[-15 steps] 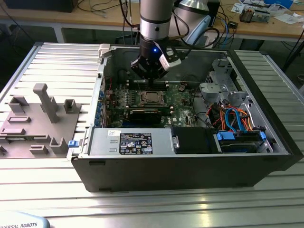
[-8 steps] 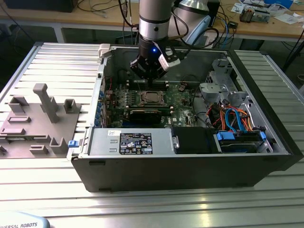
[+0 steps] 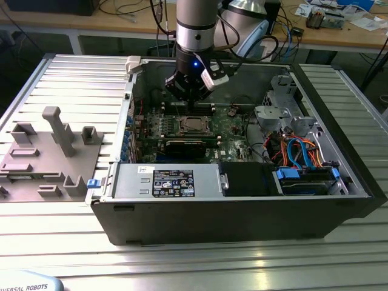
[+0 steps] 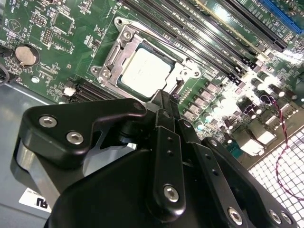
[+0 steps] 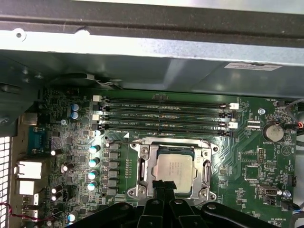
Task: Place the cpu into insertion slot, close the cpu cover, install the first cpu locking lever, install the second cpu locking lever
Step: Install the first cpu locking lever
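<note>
The gripper (image 5: 161,186) hangs just above the chip (image 5: 173,168) — fingers pressed together, holding nothing. The chip sits in its socket (image 5: 142,164), metal frame (image 5: 203,167) down.

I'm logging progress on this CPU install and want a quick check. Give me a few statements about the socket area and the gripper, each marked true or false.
1. The cpu sits in the insertion slot. True.
2. The cpu cover lies closed, framing the chip. True.
3. The gripper carries the cpu. False: the chip is in the socket and the gripper's tips hang at the socket's edge, with nothing visibly held.
4. The memory slots are filled with modules. False: they look empty.
5. A coin cell battery sits on the green circuit board. True.
</note>
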Robot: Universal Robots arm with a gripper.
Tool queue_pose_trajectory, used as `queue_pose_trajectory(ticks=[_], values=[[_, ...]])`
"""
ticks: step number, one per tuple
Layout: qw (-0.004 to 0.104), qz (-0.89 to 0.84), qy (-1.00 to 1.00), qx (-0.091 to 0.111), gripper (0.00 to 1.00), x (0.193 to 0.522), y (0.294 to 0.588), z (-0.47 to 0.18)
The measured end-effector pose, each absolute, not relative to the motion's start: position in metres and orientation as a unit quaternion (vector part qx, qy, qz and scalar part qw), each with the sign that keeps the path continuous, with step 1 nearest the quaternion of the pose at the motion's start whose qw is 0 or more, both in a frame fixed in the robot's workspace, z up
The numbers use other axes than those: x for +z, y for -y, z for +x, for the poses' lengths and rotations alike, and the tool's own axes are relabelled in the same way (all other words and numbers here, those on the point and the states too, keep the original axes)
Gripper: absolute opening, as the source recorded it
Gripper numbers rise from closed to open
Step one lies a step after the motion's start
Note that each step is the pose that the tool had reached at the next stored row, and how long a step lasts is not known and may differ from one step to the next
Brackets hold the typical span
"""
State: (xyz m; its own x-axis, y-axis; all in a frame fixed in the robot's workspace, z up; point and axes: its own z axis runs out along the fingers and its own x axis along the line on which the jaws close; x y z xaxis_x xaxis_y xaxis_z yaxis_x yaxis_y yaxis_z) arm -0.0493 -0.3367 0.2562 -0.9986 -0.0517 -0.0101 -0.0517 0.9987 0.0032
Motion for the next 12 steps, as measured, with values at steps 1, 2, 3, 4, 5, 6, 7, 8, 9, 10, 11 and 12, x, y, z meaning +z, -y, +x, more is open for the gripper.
queue_pose_trajectory(ticks=[1,2,3,4,5,6,7,8,9,10,11,12], values=[[0.005,-0.026,-1.0,0.002,0.11,0.2562,0.3367,-0.0501],[0.005,-0.026,-1.0,0.002,0.11,0.2562,0.3367,-0.0505],[0.005,-0.026,-1.0,0.002,0.11,0.2562,0.3367,-0.0508],[0.005,-0.026,-1.0,0.002,0.11,0.2562,0.3367,-0.0511],[0.005,-0.026,-1.0,0.002,0.11,0.2562,0.3367,-0.0515],[0.005,-0.026,-1.0,0.002,0.11,0.2562,0.3367,-0.0519],[0.005,-0.026,-1.0,0.002,0.11,0.2562,0.3367,-0.0522],[0.005,-0.026,-1.0,0.002,0.11,0.2562,0.3367,-0.0525],[0.005,-0.026,-1.0,0.002,0.11,0.2562,0.3367,-0.0529],[0.005,-0.026,-1.0,0.002,0.11,0.2562,0.3367,-0.0533],[0.005,-0.026,-1.0,0.002,0.11,0.2562,0.3367,-0.0539],[0.005,-0.026,-1.0,0.002,0.11,0.2562,0.3367,-0.0542]])
